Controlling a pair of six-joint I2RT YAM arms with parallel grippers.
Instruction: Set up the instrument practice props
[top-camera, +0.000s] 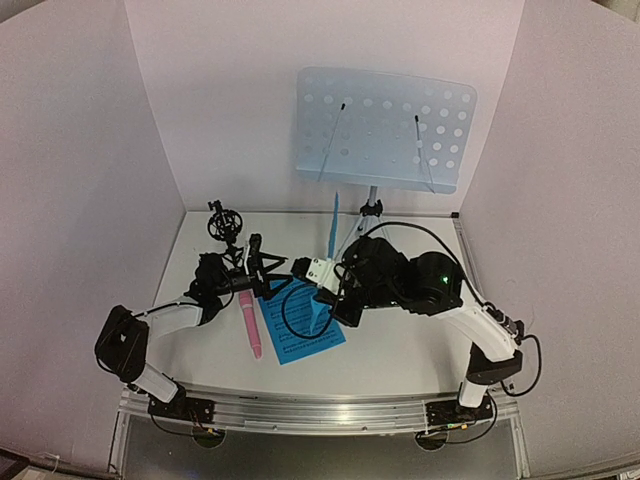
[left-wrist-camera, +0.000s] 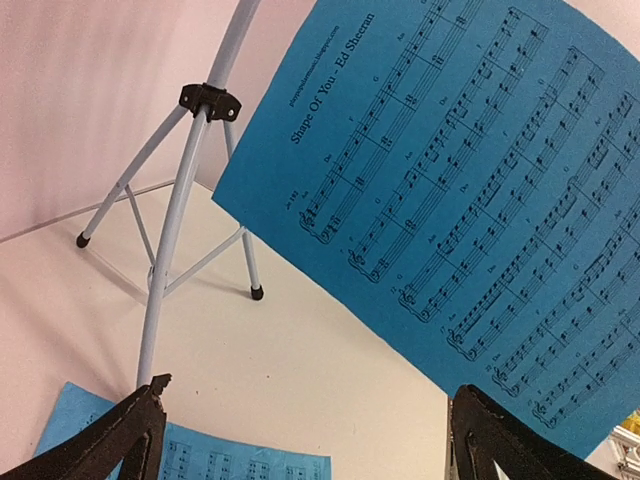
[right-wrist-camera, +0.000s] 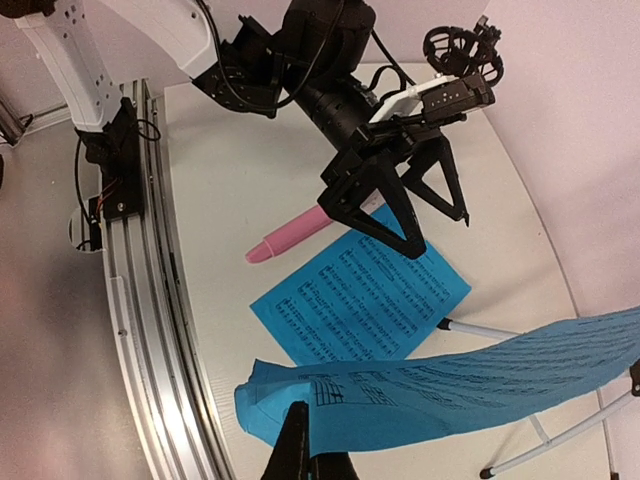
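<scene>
1. Pinched near one end by the right gripper (right-wrist-camera: 305, 442), whose jaws are closed flat on the paper, the held page (left-wrist-camera: 450, 180) hangs in the air just in front of the music stand (top-camera: 385, 128). It is low beside the silver tripod and well below the perforated desk.
2. Its long axis runs from the pinch away toward the stand's legs, and the free end sags a little.
3. From the pincer, the stand's desk lies up and farther back. The coming move therefore looks like a lift and tilt that sets the page's lower edge on the desk's lip. The right arm is the nearer one and already has the paper.
4. Left of the stand's tripod and nearer the arm bases, the left gripper (left-wrist-camera: 312, 390) has its jaws spread wide and holds nothing. It faces the printed side of the held page without touching it.
5. Farther out in front of the stand, the flat page (top-camera: 300, 340) lies on the table (top-camera: 400, 350), beneath both grippers.
6. Just beside that page, on its side away from the stand, the pink microphone (top-camera: 248, 325) lies untouched.
7. Left of the stand, toward the back wall, the black mic holder (top-camera: 224, 222) stands upright and appears empty.
</scene>
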